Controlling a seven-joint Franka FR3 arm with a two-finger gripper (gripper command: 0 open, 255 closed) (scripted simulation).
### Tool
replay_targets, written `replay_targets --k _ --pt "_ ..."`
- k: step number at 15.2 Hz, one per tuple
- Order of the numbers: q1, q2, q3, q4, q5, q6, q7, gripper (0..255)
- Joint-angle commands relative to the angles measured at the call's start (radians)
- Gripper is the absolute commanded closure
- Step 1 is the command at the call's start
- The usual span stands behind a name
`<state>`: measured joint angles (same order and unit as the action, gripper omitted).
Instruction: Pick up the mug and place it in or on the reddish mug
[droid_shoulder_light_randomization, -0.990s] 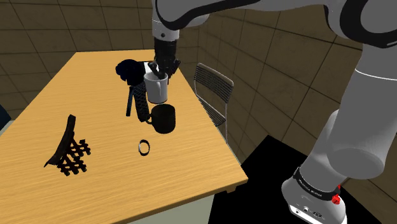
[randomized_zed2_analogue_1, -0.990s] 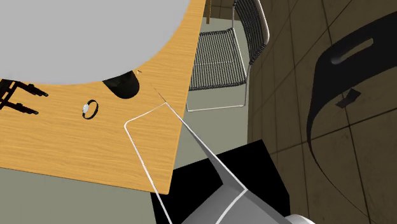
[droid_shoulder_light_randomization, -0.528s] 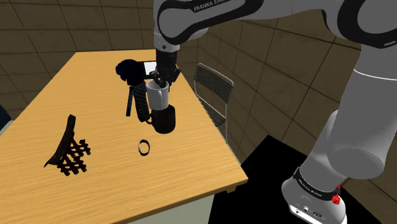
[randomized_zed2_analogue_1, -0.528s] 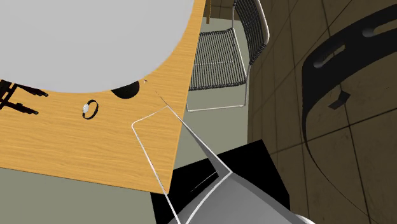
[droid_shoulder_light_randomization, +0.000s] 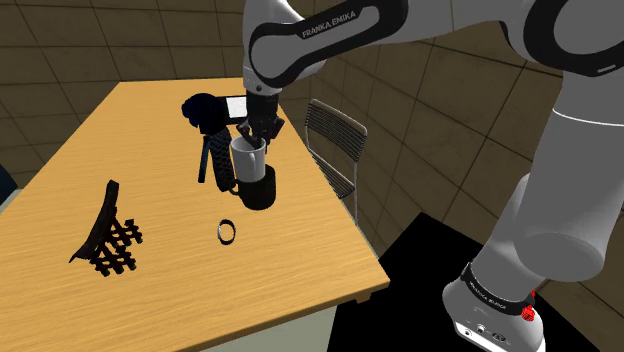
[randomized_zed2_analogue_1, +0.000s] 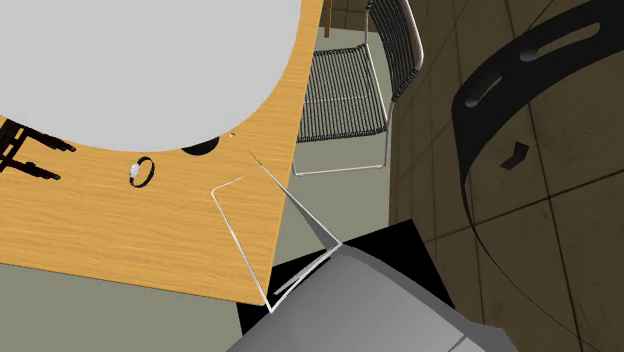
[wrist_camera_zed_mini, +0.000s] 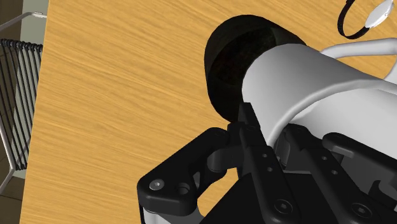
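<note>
You are at the placing step: the gripper (droid_shoulder_light_randomization: 255, 132) pinches the rim of the pale mug (droid_shoulder_light_randomization: 249, 163), held right over the mouth of the dark mug (droid_shoulder_light_randomization: 262, 192) on the far right side of the tabletop (droid_shoulder_light_randomization: 150, 270) in the shoulder view, so next lower it straight and let go.
</note>
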<state>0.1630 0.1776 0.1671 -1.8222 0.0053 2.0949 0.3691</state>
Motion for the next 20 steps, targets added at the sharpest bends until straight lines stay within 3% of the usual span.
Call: replay_targets --k 1,4,5,10,14,20 --pt "0.000 0.000 0.000 -0.001 0.000 0.001 0.000 255" --pt "0.000 0.000 0.000 -0.001 0.000 0.001 0.000 255" --pt "0.000 0.000 0.000 -0.001 0.000 0.001 0.000 0" --pt "0.000 0.000 0.000 -0.001 0.000 0.001 0.000 0" --pt "-0.004 -0.041 0.000 0.074 0.007 -0.114 -0.005 0" --pt "-0.004 -0.041 0.000 0.074 0.007 -0.114 -0.005 0"
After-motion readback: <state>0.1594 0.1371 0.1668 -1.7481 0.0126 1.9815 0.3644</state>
